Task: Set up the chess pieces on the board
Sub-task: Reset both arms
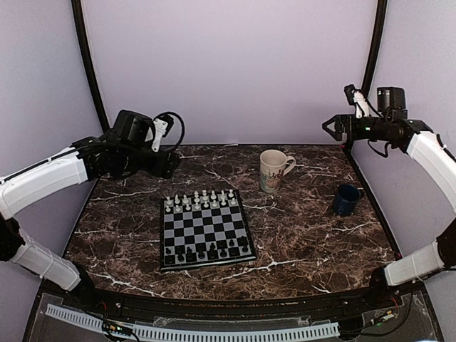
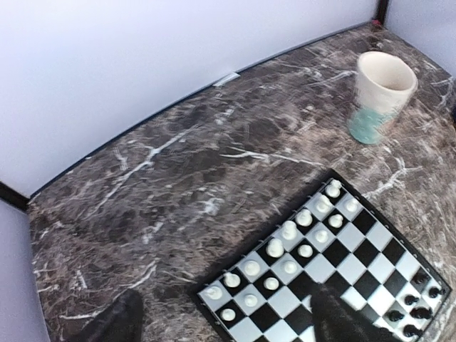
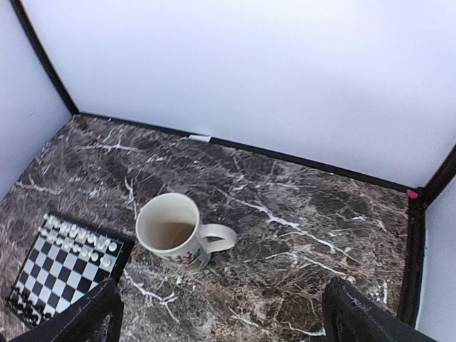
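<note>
The board (image 1: 206,226) lies flat at the table's middle left. White chess pieces (image 1: 199,200) fill its two far rows and black chess pieces (image 1: 206,251) its two near rows. My left gripper (image 1: 169,165) hovers above the table beyond the board's far left corner. In the left wrist view it (image 2: 228,324) is open and empty over the white pieces (image 2: 288,242), with the board (image 2: 363,260) below. My right gripper (image 1: 330,128) is raised high at the far right. In the right wrist view it (image 3: 224,320) is open wide and holds nothing.
A cream mug (image 1: 274,169) with a printed pattern stands upright right of the board's far edge, also seen as the mug (image 3: 174,231) with its handle to the right. A dark blue cup (image 1: 347,199) stands further right. White walls enclose the dark marble table (image 1: 306,242).
</note>
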Robot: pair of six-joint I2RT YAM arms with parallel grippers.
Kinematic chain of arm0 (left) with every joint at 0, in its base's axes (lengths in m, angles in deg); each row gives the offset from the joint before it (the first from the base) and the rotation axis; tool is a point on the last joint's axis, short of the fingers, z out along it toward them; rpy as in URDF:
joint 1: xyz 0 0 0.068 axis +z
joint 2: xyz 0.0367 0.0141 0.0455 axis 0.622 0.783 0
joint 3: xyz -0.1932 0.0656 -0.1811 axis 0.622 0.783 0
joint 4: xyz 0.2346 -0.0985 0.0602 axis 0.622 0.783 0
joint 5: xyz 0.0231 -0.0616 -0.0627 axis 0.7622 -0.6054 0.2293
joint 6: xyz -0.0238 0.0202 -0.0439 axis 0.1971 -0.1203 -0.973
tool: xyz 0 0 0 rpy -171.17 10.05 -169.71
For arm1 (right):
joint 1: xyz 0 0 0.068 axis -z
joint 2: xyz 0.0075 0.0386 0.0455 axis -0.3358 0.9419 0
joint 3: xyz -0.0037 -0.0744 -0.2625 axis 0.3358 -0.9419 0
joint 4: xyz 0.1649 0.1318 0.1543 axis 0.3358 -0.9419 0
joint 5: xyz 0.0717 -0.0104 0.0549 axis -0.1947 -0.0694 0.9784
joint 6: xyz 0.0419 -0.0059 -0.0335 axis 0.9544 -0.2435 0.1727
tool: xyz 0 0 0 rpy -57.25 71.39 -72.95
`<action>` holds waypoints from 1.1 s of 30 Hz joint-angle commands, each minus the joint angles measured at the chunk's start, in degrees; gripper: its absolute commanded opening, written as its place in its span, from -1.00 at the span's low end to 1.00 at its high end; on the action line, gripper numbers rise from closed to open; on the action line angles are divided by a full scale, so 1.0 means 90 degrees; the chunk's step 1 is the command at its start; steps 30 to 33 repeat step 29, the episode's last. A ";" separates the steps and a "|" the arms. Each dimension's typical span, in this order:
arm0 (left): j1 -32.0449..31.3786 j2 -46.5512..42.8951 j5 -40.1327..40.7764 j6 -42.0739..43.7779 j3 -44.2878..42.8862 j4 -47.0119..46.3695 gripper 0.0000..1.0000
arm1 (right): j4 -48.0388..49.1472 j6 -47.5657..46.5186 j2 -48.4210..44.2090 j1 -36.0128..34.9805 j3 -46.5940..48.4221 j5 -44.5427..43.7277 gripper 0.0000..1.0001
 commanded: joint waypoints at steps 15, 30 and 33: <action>0.0830 -0.1317 0.1125 -0.1702 0.0602 -0.0213 0.98 | 0.0874 0.0641 -0.1136 0.0051 -0.0772 -0.1426 0.95; 0.0835 -0.1598 0.0863 -0.1204 0.0876 -0.0744 0.98 | 0.0985 0.0492 -0.0976 0.0056 -0.0889 -0.0878 0.95; 0.0835 -0.1598 0.0863 -0.1204 0.0876 -0.0744 0.98 | 0.0985 0.0492 -0.0976 0.0056 -0.0889 -0.0878 0.95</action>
